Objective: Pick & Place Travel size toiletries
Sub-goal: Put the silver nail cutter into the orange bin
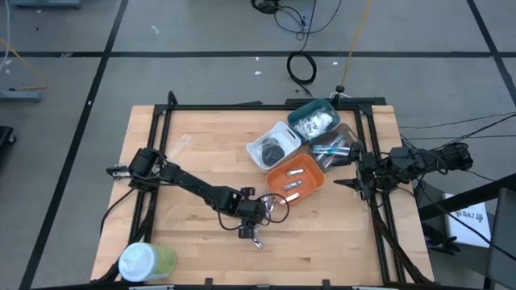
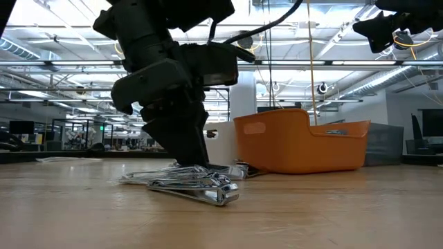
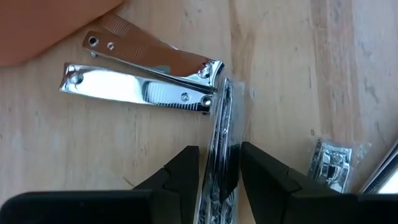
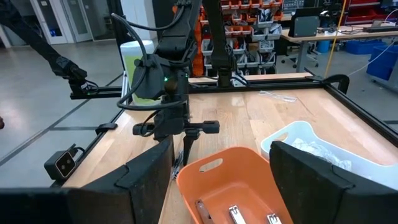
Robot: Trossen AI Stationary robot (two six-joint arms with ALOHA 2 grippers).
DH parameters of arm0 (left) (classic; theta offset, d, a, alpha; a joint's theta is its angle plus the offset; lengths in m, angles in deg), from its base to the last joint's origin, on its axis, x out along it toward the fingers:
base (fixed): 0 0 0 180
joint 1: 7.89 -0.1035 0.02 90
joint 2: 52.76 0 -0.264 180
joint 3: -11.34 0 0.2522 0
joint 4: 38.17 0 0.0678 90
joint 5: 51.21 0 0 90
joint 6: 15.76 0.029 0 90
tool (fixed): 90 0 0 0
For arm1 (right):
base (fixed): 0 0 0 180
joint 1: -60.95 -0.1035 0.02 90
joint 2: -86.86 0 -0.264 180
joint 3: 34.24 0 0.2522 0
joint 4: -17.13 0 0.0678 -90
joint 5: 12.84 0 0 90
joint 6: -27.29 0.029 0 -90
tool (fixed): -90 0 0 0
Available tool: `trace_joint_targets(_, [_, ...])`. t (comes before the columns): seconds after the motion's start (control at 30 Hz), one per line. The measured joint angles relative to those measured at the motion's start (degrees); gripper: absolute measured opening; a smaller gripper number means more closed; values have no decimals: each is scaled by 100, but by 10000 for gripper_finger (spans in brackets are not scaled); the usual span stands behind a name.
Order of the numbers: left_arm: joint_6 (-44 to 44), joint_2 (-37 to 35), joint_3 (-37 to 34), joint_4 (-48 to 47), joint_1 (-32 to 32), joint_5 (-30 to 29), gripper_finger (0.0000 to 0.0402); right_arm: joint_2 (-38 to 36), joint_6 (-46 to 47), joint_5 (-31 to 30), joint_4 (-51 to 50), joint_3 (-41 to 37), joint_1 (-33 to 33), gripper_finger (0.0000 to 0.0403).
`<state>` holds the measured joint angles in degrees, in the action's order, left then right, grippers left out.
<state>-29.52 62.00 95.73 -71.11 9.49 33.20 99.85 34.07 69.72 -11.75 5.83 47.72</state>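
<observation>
Near the orange bin (image 1: 297, 179), two silver nail clippers (image 3: 137, 87) lie side by side on the wooden table. Next to them lies a thin dark stick in clear wrapping (image 3: 221, 124). My left gripper (image 3: 221, 171) points steeply down over the near end of that stick, one finger on each side and a narrow gap between them. It is low over the table (image 2: 197, 162). A third clipper (image 3: 333, 165) lies apart. My right gripper (image 4: 221, 180) waits open at the table's right edge (image 1: 345, 184), holding nothing. My left gripper stands astride the wrapped stick, and the clear wrapper (image 3: 231, 158) fills the gap between the fingers. Whether the fingers touch it I cannot tell. The fingers come from above, slanting, one on each long side. The stick lies flat on the table, its far end by the clippers' tips.
The white bin (image 1: 274, 147) with a dark disc, the teal bin (image 1: 314, 121) with white packets and a dark bin (image 1: 334, 149) with blue-white sticks stand at the back right. A white-and-green cylinder (image 1: 145, 262) stands at the near left corner. A black frame (image 1: 242, 106) rims the table.
</observation>
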Motion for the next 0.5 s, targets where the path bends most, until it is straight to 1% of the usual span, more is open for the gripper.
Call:
trace_joint_targets(0.17, [-361,2,-2,10,2,-5,118,0,-4,0,1,0,1,256])
trace_joint_targets(0.3, [-396,3,-4,-2,-5,270,109,0,-8,0,1,0,0,256])
trace_joint_targets(0.37, [-398,4,-4,-15,-3,357,87,0,-8,0,1,0,1,256])
trace_joint_targets(0.5, [-401,1,-2,-6,-8,446,22,0,-9,0,1,0,2,256])
